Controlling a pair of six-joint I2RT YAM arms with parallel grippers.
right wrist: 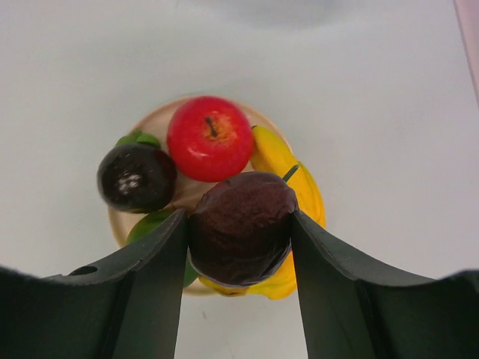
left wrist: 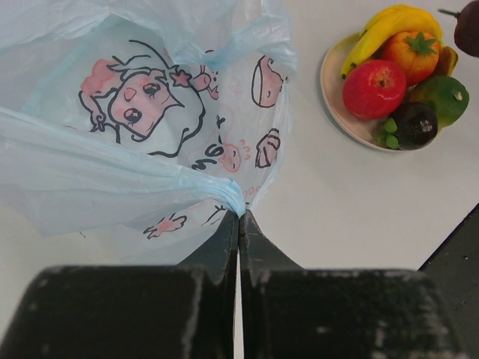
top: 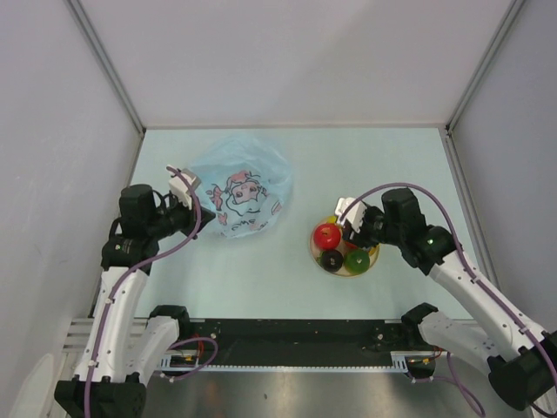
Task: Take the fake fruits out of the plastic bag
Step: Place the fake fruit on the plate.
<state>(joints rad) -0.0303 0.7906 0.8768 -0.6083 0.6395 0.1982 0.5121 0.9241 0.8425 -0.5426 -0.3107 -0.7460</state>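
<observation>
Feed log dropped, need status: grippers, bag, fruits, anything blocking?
Left gripper shut on plastic bag edge. Right gripper shut on dark fruit above plate. Red apple, banana already on plate. Nothing blocking.

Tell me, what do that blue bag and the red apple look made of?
The bag looks like thin plastic film: translucent, crinkled, softly folded. The apple looks like hard moulded plastic, smooth and glossy with sharp highlights; what's inside cannot be told.
</observation>
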